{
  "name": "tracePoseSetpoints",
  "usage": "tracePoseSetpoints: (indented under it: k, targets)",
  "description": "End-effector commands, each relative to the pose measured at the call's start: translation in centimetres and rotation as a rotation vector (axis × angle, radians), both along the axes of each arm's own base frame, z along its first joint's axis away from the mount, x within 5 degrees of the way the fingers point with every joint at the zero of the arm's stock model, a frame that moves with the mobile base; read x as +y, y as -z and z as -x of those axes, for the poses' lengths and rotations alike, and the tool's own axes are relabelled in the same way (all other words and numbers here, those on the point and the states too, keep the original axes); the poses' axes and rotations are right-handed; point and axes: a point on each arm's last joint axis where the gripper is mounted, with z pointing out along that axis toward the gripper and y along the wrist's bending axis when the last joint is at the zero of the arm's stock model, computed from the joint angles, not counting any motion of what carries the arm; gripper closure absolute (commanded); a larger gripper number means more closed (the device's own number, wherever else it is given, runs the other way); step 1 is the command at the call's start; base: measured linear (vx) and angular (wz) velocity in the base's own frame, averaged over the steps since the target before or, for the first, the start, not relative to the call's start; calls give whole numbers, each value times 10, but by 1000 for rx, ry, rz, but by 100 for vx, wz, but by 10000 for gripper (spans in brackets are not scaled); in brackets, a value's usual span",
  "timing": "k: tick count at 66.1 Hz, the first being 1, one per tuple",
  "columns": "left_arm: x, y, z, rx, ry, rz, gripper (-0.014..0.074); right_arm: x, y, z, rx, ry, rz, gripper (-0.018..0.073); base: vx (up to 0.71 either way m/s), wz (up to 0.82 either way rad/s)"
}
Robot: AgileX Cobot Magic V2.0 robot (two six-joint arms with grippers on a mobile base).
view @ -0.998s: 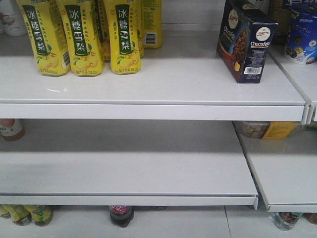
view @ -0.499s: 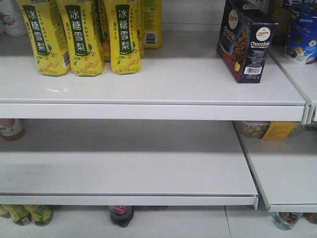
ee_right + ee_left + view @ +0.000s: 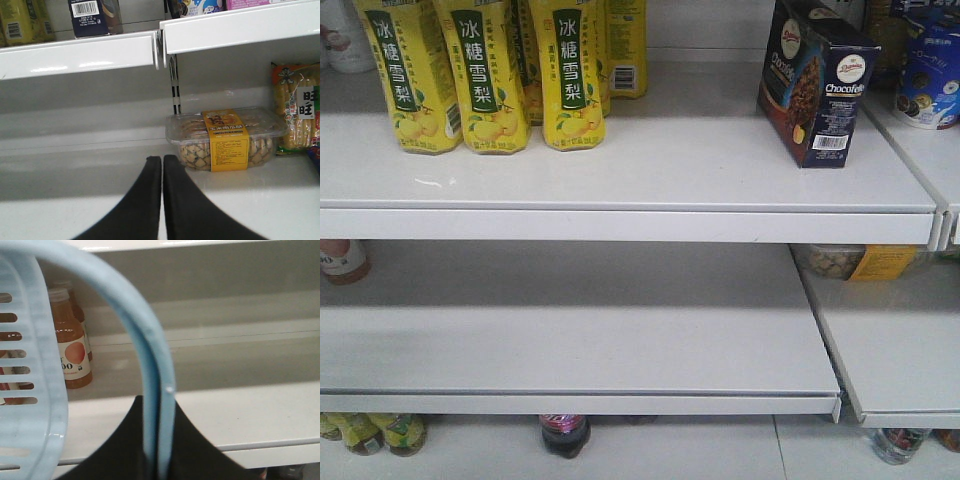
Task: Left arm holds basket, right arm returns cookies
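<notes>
The cookies (image 3: 817, 80), a dark navy carton with white lettering and a side barcode, stand upright at the right end of the upper shelf (image 3: 620, 165). No gripper touches them. Seen from below in the right wrist view, the cookies (image 3: 92, 17) show their barcode over the shelf edge. My right gripper (image 3: 162, 159) is shut and empty, low in front of the middle shelf. My left gripper (image 3: 159, 405) is shut on the light blue handle (image 3: 150, 340) of the basket (image 3: 30, 365), whose slotted side fills the left of that view. Neither arm appears in the front view.
Yellow drink bottles (image 3: 490, 75) line the upper shelf's left. A blue cookie pack (image 3: 930, 70) sits on the adjoining shelf. A clear snack box with yellow label (image 3: 227, 137) and a corn snack bag (image 3: 297, 107) stand near my right gripper. Orange juice bottles (image 3: 70, 340) stand behind the basket.
</notes>
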Motion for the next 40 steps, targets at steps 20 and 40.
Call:
tracePoseSetpoints:
  k: [20, 40]
  targets:
    - [0, -18, 2, -142, -1, -23, 603, 0, -5, 1, -74, 1, -8, 567, 0, 0]
    - [0, -18, 2, -142, -1, -23, 603, 0, -5, 1, -75, 1, -8, 567, 0, 0]
